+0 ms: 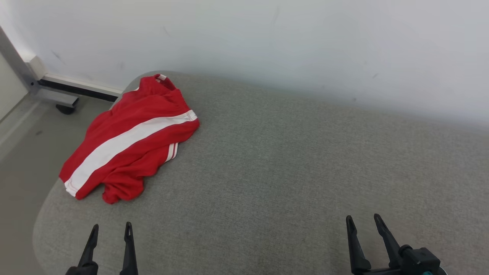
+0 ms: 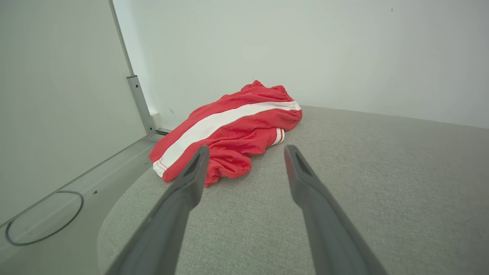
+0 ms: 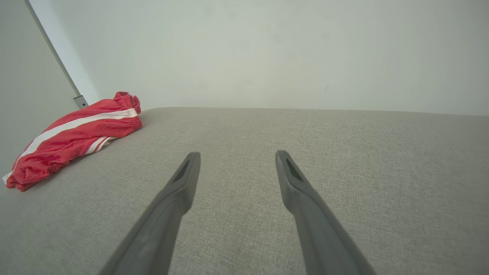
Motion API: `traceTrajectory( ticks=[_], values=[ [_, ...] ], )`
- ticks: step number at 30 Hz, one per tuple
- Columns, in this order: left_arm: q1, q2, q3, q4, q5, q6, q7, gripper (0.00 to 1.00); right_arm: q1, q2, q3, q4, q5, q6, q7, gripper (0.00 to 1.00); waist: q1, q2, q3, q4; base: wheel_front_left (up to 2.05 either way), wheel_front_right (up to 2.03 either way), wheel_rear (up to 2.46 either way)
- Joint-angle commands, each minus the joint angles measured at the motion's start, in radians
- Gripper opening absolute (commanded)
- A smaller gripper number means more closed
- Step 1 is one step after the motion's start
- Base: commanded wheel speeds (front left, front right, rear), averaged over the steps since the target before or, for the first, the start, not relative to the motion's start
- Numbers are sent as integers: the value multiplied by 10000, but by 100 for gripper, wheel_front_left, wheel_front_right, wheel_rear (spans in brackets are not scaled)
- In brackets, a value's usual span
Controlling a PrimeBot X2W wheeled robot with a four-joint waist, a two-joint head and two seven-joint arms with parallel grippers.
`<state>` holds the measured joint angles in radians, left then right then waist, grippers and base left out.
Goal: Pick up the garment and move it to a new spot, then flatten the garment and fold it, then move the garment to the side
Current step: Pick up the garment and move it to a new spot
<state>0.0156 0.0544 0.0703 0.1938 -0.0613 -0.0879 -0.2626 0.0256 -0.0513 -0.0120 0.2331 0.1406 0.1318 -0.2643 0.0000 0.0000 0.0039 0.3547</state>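
The garment (image 1: 130,141) is a red pair of shorts with a broad white stripe, lying crumpled at the far left of a grey fabric surface (image 1: 286,164). It also lies ahead of my left fingers in the left wrist view (image 2: 229,130) and at the far left of the right wrist view (image 3: 72,133). My left gripper (image 1: 111,226) hovers near the front left edge, open and empty, a short way in front of the garment. My right gripper (image 1: 363,217) stands open and empty at the front right, far from the garment.
A white wall (image 1: 267,42) rises directly behind the surface. To the left the surface's rounded edge drops to a grey floor (image 1: 23,152), where a panel frame with a caster (image 1: 65,109) stands. A thin cable loop (image 2: 42,217) lies on that floor.
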Motion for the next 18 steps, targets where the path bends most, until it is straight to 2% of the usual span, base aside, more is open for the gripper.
traceTrajectory(
  ticks=[1,9,18],
  values=[
    [68,-18,26,5,-8,11,-35,100,32,19,26,4,32,-21,-5,100,0,0,8,381,0,0,0],
    [30,-23,134,41,-13,24,-35,100,73,19,57,66,16,-21,-3,100,0,0,-48,1108,0,0,0],
    [146,7,379,27,114,147,-35,100,70,17,152,149,68,-21,-3,100,0,0,-150,1428,0,0,0]
  ],
)
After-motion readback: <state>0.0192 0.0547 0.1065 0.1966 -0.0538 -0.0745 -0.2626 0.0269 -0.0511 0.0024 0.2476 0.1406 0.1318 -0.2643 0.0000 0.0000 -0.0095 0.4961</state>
